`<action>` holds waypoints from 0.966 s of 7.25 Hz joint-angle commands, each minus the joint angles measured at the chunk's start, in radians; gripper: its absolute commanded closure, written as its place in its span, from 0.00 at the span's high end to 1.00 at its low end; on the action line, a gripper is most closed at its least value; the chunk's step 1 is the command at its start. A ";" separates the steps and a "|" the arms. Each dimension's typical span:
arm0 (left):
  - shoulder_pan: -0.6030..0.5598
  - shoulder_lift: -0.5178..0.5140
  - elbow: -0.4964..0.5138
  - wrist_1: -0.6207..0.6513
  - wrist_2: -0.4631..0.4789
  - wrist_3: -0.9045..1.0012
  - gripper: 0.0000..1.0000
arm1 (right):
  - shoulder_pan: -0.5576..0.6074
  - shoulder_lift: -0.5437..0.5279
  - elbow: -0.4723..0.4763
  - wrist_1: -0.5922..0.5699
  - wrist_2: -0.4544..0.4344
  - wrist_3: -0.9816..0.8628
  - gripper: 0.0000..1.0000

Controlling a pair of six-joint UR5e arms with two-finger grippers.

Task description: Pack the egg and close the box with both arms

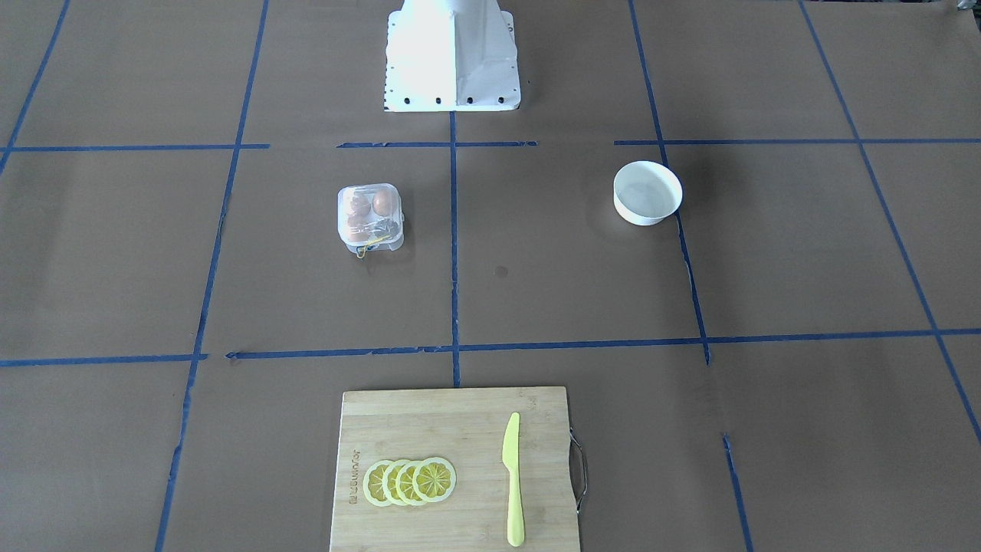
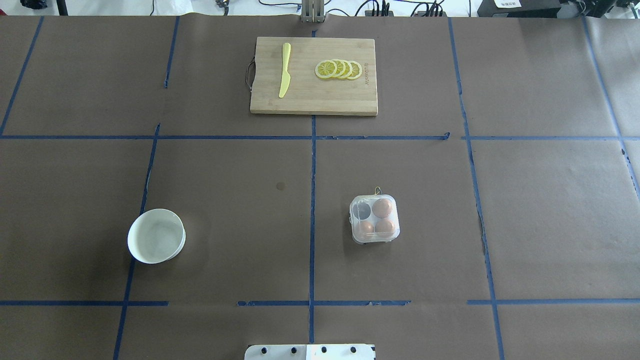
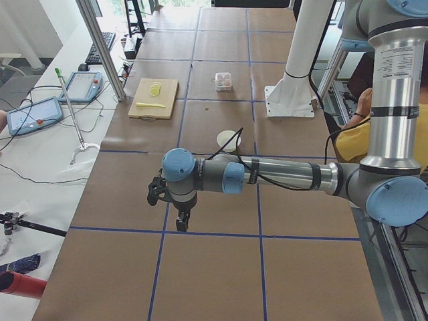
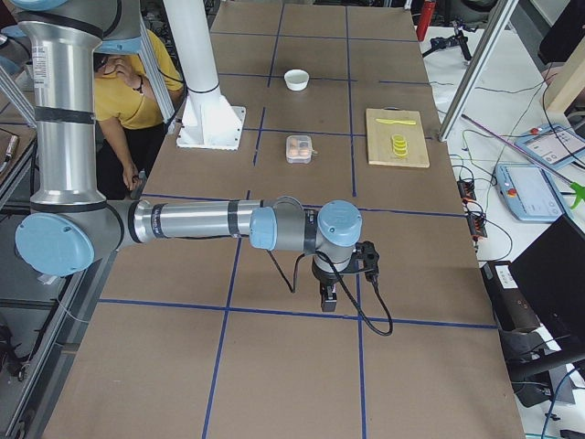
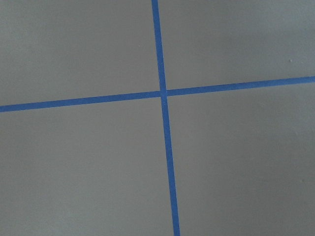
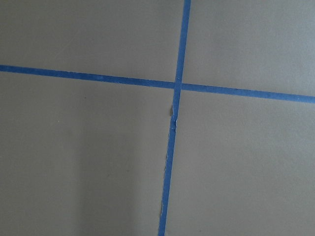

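Clear plastic box [image 2: 374,218]: one, four cells, just right of centre tape line in overhead view, open brown paper on every side. Tan-brown eggs [image 2: 382,207]: three, inside box; fourth cell grey. Lid seemingly down, yellow string [image 2: 377,190] at far edge. One white bowl [image 2: 156,236] well left. One board [image 2: 314,100] far, with one knife [image 2: 284,70] and four lemon slices [image 2: 339,69]. Over outer table ends, well apart from box: left gripper [image 3: 181,224], right gripper [image 4: 328,300]; whether fingers apart or together, cannot tell.

Bright, even light across the worktop [image 2: 225,165]; white pedestal [image 1: 452,57] blows out to glare, shadows faint and soft, wrist views slightly blurred.
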 commanded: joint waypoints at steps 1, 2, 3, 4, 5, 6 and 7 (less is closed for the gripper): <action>0.002 -0.008 0.007 0.000 0.000 0.001 1.00 | 0.000 0.000 0.000 0.002 0.000 0.000 1.00; 0.002 -0.017 0.012 0.000 0.000 0.002 1.00 | 0.000 0.000 -0.001 0.002 0.000 0.002 1.00; 0.002 -0.017 0.009 0.000 0.000 0.007 1.00 | 0.000 0.000 0.000 0.002 0.003 0.002 1.00; 0.002 -0.021 0.007 0.002 0.001 0.007 1.00 | 0.000 0.000 0.000 0.004 0.020 0.002 1.00; 0.003 -0.024 0.013 0.002 0.001 0.007 1.00 | 0.000 0.000 0.000 0.004 0.037 0.002 1.00; 0.002 -0.029 0.012 0.005 0.000 0.007 1.00 | 0.000 0.000 0.000 0.005 0.041 0.002 1.00; 0.002 -0.032 0.006 0.009 0.000 0.005 1.00 | 0.000 0.000 0.000 0.005 0.041 0.002 1.00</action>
